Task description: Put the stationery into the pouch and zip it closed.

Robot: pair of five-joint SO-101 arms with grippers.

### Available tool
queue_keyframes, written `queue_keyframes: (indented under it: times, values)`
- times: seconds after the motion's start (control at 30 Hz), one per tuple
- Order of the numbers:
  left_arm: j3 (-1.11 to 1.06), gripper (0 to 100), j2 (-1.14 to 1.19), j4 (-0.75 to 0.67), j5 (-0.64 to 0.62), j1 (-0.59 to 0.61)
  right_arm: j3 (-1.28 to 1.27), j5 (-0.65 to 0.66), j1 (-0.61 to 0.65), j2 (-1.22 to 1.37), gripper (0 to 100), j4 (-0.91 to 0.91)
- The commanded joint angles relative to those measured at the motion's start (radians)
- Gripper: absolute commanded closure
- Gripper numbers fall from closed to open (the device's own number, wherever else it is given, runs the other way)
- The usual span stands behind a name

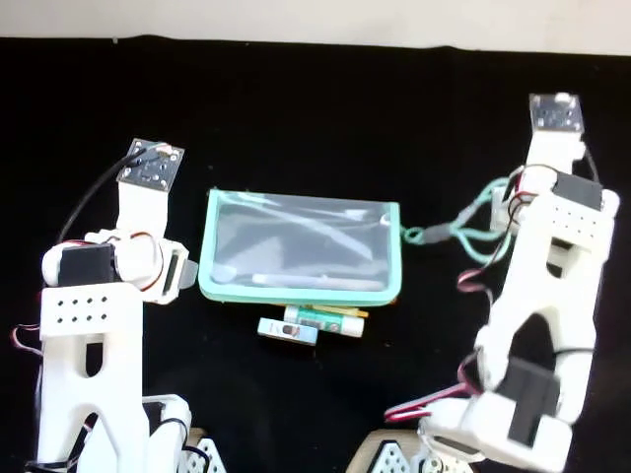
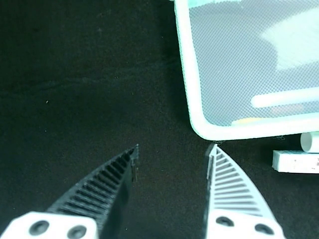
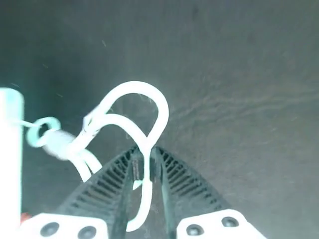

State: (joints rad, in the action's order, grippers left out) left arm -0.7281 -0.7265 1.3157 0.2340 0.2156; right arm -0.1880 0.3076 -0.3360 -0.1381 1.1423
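The mint-edged mesh pouch (image 1: 301, 246) lies flat in the middle of the black table, with a white pen (image 1: 315, 281) showing through the mesh. Along its near edge lie a white eraser (image 1: 286, 330) and a glue stick (image 1: 333, 320). My left gripper (image 2: 174, 149) stands open just off the pouch's near left corner (image 2: 199, 124), nothing between its fingers. My right gripper (image 3: 144, 164) is shut on the mint-green cord loop (image 3: 149, 99), which runs from the zipper ring (image 3: 42, 132) at the pouch's right end. That cord (image 1: 473, 232) trails right from the pouch.
Bare black cloth surrounds the pouch on the far side and at the left. Both arm bases (image 1: 89, 394) stand at the near edge, left and right. The eraser (image 2: 296, 160) and a white cylinder end (image 2: 310, 142) lie close to the left gripper's white finger.
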Motion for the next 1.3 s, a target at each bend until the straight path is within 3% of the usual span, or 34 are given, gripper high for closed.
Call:
queue_keyframes:
  times: [0.0, 0.37, 0.63, 0.93, 1.27]
  values:
    - [0.002, 77, 0.001, -0.005, 0.002, 0.008, 0.047, 0.009, 0.054, -0.186, 99.3, 0.053]
    - [0.002, 77, 0.001, -0.005, 0.002, 0.008, 0.047, 0.015, 0.338, -0.61, 99.3, 0.108]
    - [0.001, 77, 0.001, -0.005, 0.002, 0.008, 0.074, 0.017, 0.53, -0.753, 99.3, 0.114]
    - [0.001, 77, 0.001, -0.005, 0.002, 0.008, 0.503, 0.014, 0.722, -0.657, 99.3, 0.302]
    - [0.007, 77, -0.004, -0.005, -0.071, 0.008, 0.966, 0.015, 0.967, -0.306, 99.3, 0.383]
